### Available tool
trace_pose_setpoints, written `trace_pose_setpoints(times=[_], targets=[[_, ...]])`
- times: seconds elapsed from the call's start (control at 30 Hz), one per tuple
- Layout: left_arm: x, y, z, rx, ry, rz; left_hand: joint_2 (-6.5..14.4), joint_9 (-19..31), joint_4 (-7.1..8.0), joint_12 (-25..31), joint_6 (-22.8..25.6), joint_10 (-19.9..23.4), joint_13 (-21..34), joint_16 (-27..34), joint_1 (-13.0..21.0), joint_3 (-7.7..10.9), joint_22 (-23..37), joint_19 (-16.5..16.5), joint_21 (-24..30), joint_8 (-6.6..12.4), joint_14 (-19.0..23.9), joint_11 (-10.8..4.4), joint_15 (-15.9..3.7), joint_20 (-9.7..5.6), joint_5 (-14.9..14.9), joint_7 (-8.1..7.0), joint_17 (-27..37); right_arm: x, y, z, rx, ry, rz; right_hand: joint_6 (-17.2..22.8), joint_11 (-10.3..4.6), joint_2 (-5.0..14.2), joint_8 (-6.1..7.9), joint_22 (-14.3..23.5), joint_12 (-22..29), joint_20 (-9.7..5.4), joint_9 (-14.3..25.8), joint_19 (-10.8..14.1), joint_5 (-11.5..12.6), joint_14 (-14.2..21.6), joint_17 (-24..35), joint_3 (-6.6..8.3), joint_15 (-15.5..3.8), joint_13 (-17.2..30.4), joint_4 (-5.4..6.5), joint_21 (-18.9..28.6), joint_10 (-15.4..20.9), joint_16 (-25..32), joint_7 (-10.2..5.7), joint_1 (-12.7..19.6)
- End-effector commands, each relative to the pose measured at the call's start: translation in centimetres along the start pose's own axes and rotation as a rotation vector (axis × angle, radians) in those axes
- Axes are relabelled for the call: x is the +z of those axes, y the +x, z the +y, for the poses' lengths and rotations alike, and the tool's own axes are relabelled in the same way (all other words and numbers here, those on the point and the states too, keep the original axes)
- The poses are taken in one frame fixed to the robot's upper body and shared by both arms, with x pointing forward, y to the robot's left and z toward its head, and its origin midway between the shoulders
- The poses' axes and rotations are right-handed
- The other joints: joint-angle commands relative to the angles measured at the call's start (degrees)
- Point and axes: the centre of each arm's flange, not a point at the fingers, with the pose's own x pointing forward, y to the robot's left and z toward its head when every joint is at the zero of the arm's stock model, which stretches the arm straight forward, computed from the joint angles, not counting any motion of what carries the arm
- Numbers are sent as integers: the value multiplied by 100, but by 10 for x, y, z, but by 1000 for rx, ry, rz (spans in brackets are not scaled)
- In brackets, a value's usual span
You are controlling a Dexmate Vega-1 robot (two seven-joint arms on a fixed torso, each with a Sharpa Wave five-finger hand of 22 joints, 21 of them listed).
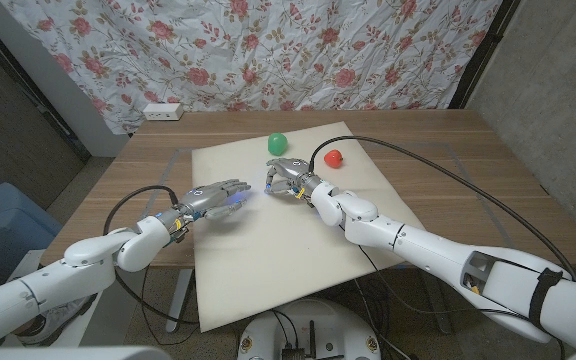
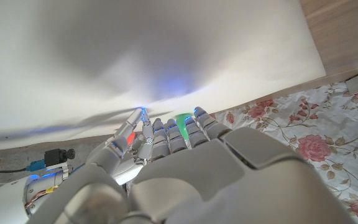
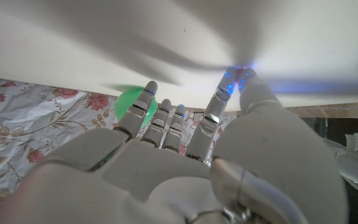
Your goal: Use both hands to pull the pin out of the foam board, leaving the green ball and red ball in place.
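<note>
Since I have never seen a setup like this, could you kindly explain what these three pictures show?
A two-armed robot stands at a wooden table. The wide picture looks down from its head; the other two come from cameras on its wrists, behind each hand. On the table lies a white foam board bearing a green ball and a red ball. The left hand hovers over the board with fingers extended. The right hand has its fingertips pinched together at the board; whether it holds a pin is too small to tell.

Two white-shelled robot arms with grey metallic hands

Glossy white rounded casings are joined by dark seams; black cables are looped along both arms. The left hand (image 1: 218, 197) and right hand (image 1: 290, 180) are segmented silver-grey, blue lights glowing at fingertips (image 3: 229, 78)
</note>
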Motion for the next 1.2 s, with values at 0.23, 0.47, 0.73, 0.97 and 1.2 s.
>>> trace_pose_setpoints(times=[0.23, 0.47, 0.73, 0.97, 1.2], targets=[[-2, 1, -14, -88, 0, 12, 514, 6, 29, -22, -88, -129, 4, -21, -62, -77, 19, -152, -15, 0, -124, -11, -593, -800, 26, 16, 11, -1, 2, 0, 5, 0, -4, -50, 2, 80, -27, 34, -22, -34, 17, -5, -20, 11, 22, -13, -47, 16, 19, -22, 36, 35, -9, -4], [-2, -1, -17, -96, -9, 32, 556, 8, 40, 13, -43, -77, 5, 25, -61, -112, 21, -169, 12, 29, -39, 22, -565, -767, 34, 46, 9, 0, 0, 0, 5, 0, -2, -73, 1, 92, -42, 34, -27, -39, 16, -4, -27, 14, 27, -27, -54, 16, 22, -21, 34, 37, -9, -13], [-1, -2, -19, -102, -9, 28, 563, 8, 34, 23, -29, -57, 5, 29, -56, -132, 21, -168, 26, 35, -26, 1, -567, -770, 36, 55, 6, 1, -1, 0, 7, -3, -5, -86, -5, 103, -52, 34, -30, -43, 16, -8, -34, 12, 31, -40, -54, 16, 24, -22, 34, 37, -9, -19], [-1, -2, -20, -102, -7, 28, 566, 8, 23, 38, -40, -19, 4, 54, -47, -150, 19, -137, 50, 31, 50, -3, -604, -753, 40, 43, 0, 2, -2, 0, 7, -3, -6, -88, -9, 116, -57, 34, -33, -44, 16, -10, -39, 17, 35, -49, -50, 16, 25, -22, 33, 40, -10, -22], [-1, -2, -21, -126, -12, 34, 562, 8, 6, 64, 11, 67, 4, 74, -34, -169, 17, -106, 68, 51, 149, -15, -608, -730, 44, 71, -8, 3, -2, 0, 6, -2, -10, -81, -8, 125, -57, 34, -33, -46, 16, -10, -42, 9, 38, -57, -58, 16, 23, -22, 42, 38, -10, -23]])
